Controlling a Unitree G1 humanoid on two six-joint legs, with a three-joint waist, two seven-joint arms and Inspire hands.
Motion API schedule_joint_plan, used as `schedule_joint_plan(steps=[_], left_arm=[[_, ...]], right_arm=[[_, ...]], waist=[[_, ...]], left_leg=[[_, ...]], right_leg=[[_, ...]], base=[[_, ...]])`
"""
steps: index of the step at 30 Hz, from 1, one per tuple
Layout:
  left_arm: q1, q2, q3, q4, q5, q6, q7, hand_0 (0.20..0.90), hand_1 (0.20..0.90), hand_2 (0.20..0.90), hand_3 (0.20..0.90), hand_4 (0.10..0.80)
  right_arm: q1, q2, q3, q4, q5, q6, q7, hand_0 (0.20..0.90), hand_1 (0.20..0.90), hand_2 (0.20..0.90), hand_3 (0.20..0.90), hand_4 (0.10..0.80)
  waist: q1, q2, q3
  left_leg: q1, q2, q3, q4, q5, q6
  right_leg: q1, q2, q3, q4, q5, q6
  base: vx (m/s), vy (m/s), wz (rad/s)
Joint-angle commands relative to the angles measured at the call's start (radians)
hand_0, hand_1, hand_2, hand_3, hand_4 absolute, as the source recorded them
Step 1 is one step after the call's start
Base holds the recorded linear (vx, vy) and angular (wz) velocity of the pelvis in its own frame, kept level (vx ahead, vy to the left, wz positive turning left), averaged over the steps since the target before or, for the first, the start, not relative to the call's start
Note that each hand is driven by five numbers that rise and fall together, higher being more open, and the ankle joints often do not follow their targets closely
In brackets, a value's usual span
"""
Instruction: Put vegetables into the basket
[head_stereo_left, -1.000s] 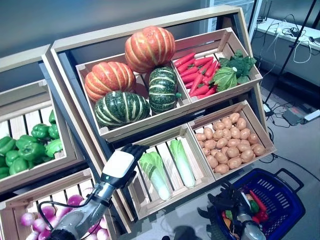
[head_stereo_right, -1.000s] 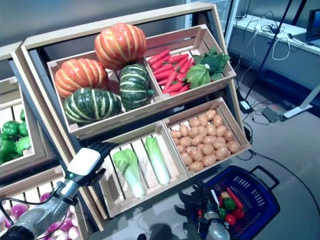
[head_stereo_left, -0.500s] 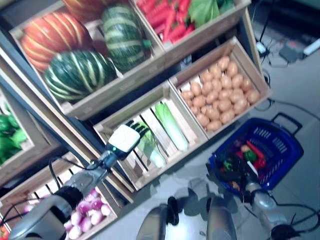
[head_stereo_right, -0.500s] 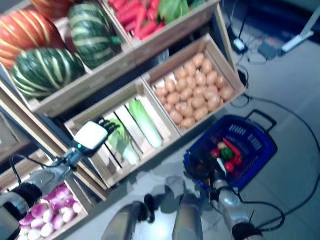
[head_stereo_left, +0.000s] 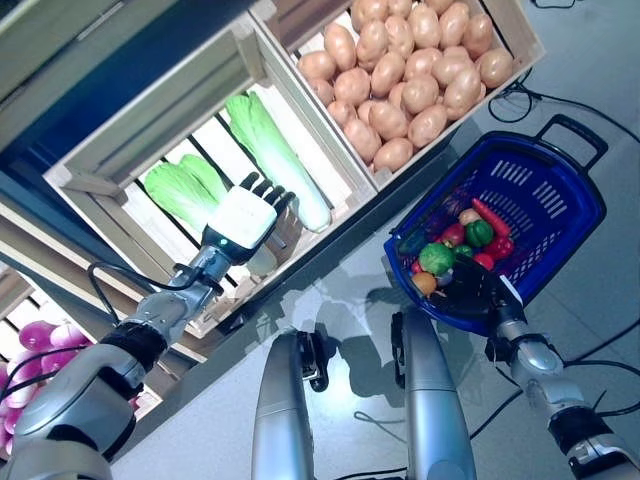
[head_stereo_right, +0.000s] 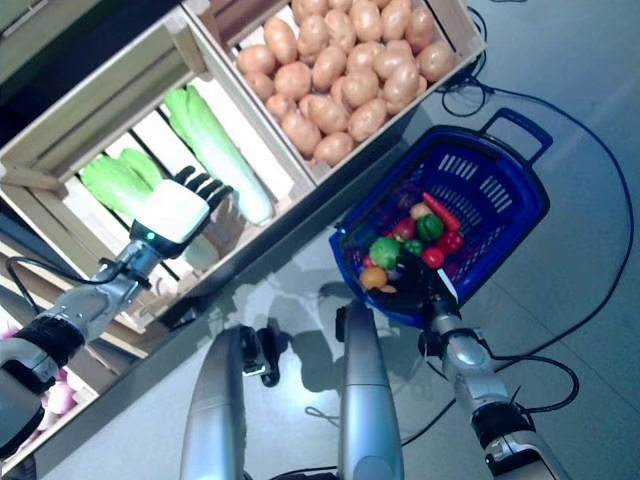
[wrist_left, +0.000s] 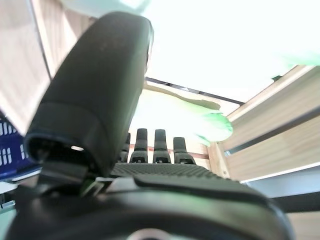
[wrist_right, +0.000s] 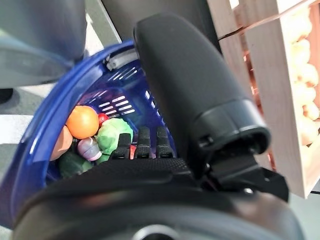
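Note:
My left hand (head_stereo_left: 245, 215) is open inside the lower wooden crate (head_stereo_left: 120, 150). Its straight fingers lie between two pale green cabbages, one leafy (head_stereo_left: 180, 190) and one long (head_stereo_left: 275, 160). In the left wrist view the fingers (wrist_left: 155, 142) point at a cabbage (wrist_left: 200, 120) close ahead. The blue basket (head_stereo_left: 545, 195) stands on the floor at the right. It holds a green leafy vegetable (head_stereo_left: 436, 258), a green pepper (head_stereo_left: 479, 232), a red chili (head_stereo_left: 490, 217) and an orange one (head_stereo_left: 424, 283). My right hand (head_stereo_left: 475, 290) is open at the basket's near rim, and its fingers (wrist_right: 145, 142) are straight over the vegetables.
A crate of potatoes (head_stereo_left: 400, 80) sits on the stand just behind the basket. The cabbage crate's front board (head_stereo_left: 330, 215) runs between my left hand and the floor. Grey floor (head_stereo_left: 600, 300) lies to the right of the basket.
The camera has tilted down toward the floor. My left hand has reached further into the cabbage crate, between the cabbages. My right hand has moved lower at the basket's rim.

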Motion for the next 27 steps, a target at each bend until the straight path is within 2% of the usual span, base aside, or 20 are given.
schedule_joint_plan(steps=[1, 5, 7, 11, 19, 27], left_arm=[[-0.096, 0.09, 0.026, 0.035, 0.032, 0.072, -0.031, 0.9, 0.9, 0.9, 0.9, 0.8], [-0.102, 0.102, 0.016, 0.059, 0.027, 0.088, -0.126, 0.9, 0.9, 0.9, 0.9, 0.8], [-0.104, 0.112, 0.007, 0.071, 0.012, 0.124, -0.205, 0.9, 0.9, 0.9, 0.9, 0.8], [-0.079, 0.115, 0.018, 0.137, 0.005, 0.168, -0.279, 0.9, 0.9, 0.9, 0.9, 0.8], [0.037, 0.108, 0.062, 0.214, -0.016, 0.181, -0.318, 0.9, 0.9, 0.9, 0.9, 0.8], [0.146, 0.081, 0.113, 0.248, -0.035, 0.164, -0.271, 0.9, 0.9, 0.9, 0.9, 0.8]], right_arm=[[-0.054, -0.039, -0.028, -0.104, 0.079, -0.052, 0.043, 0.9, 0.9, 0.9, 0.9, 0.8], [-0.075, -0.044, -0.045, -0.119, 0.112, -0.04, 0.026, 0.9, 0.9, 0.9, 0.9, 0.8], [-0.076, -0.045, -0.056, -0.128, 0.112, -0.045, 0.011, 0.9, 0.9, 0.9, 0.9, 0.8], [-0.074, -0.04, -0.07, -0.131, 0.123, -0.051, -0.014, 0.9, 0.9, 0.9, 0.9, 0.8], [-0.027, -0.042, -0.088, -0.121, 0.122, -0.065, -0.007, 0.9, 0.9, 0.9, 0.9, 0.8], [-0.002, -0.021, -0.08, -0.093, 0.098, -0.073, 0.013, 0.9, 0.9, 0.9, 0.9, 0.8]], waist=[[-0.005, 0.002, -0.069], [-0.002, -0.006, -0.062], [-0.001, -0.011, -0.056], [0.007, -0.023, -0.05], [0.018, -0.021, -0.057], [0.034, -0.012, -0.071]], left_leg=[[0.02, -0.03, 0.105, 0.035, -0.121, 0.131], [-0.064, -0.025, 0.085, 0.109, -0.133, 0.133], [-0.107, -0.023, 0.074, 0.145, -0.14, 0.136], [-0.163, -0.019, 0.057, 0.182, -0.148, 0.141], [-0.188, -0.015, 0.052, 0.195, -0.146, 0.136], [-0.144, -0.019, 0.057, 0.147, -0.128, 0.124]], right_leg=[[0.023, 0.051, 0.028, -0.074, 0.048, -0.078], [-0.05, 0.054, 0.022, -0.008, 0.039, -0.079], [-0.088, 0.057, 0.019, 0.023, 0.037, -0.076], [-0.136, 0.064, 0.01, 0.049, 0.039, -0.071], [-0.155, 0.056, 0.002, 0.058, 0.045, -0.063], [-0.113, 0.044, -0.002, 0.009, 0.058, -0.057]], base=[[0.0, 0.0, 0.0], [0.0, 0.0, 0.0], [-0.033, -0.007, 0.04], [-0.019, -0.012, 0.0], [0.02, 0.0, -0.06], [0.036, 0.008, 0.01]])
